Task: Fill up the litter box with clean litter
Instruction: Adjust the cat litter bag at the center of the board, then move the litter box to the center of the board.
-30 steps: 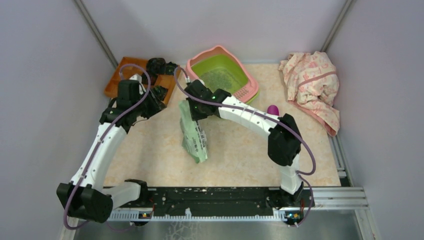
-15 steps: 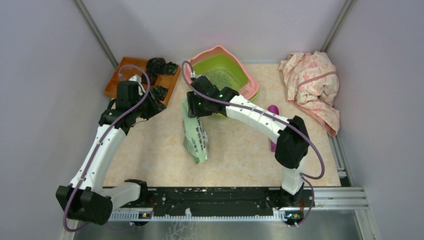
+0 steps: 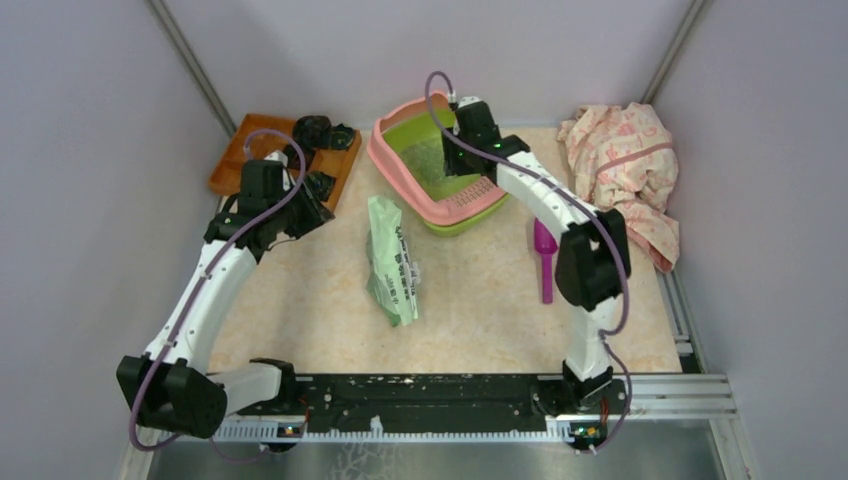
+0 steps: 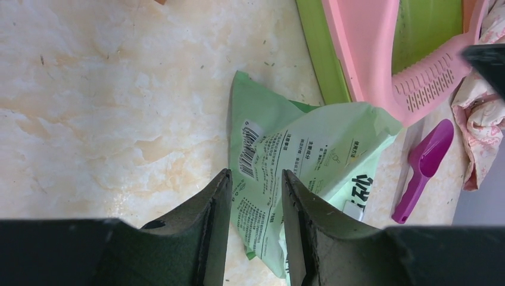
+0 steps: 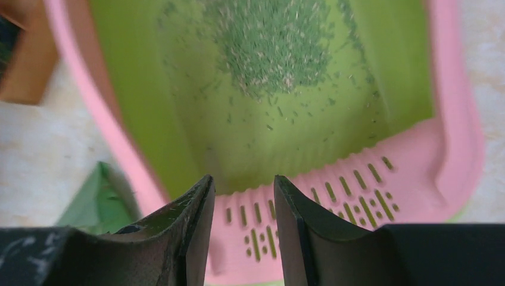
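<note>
Two arms, and neither one has hold of anything right now. Going left to right: the wooden tray [image 3: 232, 165] sits in the far left corner, and the left tool [image 4: 255, 173] hangs just beside it, fingers parted with nothing in the gap.

Right of that tool the green bag [image 3: 390, 262] lies flat on the bench [image 3: 480, 300]. Its long axis runs from the box end back toward the arm bases, drifting slightly right as it comes nearer. The bag's far end is just beside the near-left corner of the litter box [image 3: 398, 178].

The box sits at the back, roughly centre, slanted so the grate end points near-right. The litter [image 5: 274, 42] is only a thin speckled patch in the far part of the green basin, with lots of bare bottom showing, so I'd say the fill is nowhere near done.

The right tool [image 5: 241, 182] hovers above the grate end, fingers spread and empty.

If more gets poured, it all turns on the bag. It lies between the two tools, and the left one looks nearer to me, pointed right at it.

Further right, the purple scoop [image 3: 544, 258] lies handle toward the arms, and the floral cloth [image 3: 620, 165] is bunched in the far right corner.

The bench is smooth marbled stuff with a few stray grains. There's bare bench along both long sides of the bag, and walls close in on three sides.
</note>
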Available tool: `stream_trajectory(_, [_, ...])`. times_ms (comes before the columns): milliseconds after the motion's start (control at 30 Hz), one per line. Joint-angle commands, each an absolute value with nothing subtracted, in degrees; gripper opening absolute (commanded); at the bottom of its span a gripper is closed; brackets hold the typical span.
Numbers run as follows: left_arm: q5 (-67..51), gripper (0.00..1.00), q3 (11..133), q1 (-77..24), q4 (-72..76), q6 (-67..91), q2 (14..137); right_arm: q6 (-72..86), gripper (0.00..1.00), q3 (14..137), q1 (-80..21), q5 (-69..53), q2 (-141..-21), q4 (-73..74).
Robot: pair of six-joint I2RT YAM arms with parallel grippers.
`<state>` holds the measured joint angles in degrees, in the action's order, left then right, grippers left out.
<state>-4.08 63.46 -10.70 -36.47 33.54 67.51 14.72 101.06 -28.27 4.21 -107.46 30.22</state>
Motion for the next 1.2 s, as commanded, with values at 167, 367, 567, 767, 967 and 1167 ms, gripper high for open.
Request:
stream_trajectory(167, [-2.65,0.42,66.23,-10.27,-37.31,32.68,67.56,4.55,0.41,113.06,-28.41,3.51,-121.91,27.47])
stream_trajectory(367, [-2.62,0.42,66.36,-10.28,-37.38,32.78,67.66,3.87,0.41,114.86,-27.98,5.48,-124.69,30.99])
stream_trajectory(567, [-3.54,0.41,65.59,-10.28,-36.77,33.03,67.67,4.12,0.40,104.78,-26.70,5.87,-119.19,27.55])
stream_trajectory(767, [-4.66,0.40,65.12,-10.28,-36.39,33.22,67.29,4.20,0.40,99.74,-26.03,7.35,-116.62,27.08])
stream_trajectory(967, [-4.69,0.40,64.85,-10.28,-36.54,33.35,66.59,5.21,0.40,95.52,-26.02,8.01,-112.91,26.18])
stream_trajectory(1167, [-5.14,0.40,64.43,-10.28,-36.38,33.48,66.27,5.80,0.40,91.17,-25.97,8.37,-109.86,25.01])
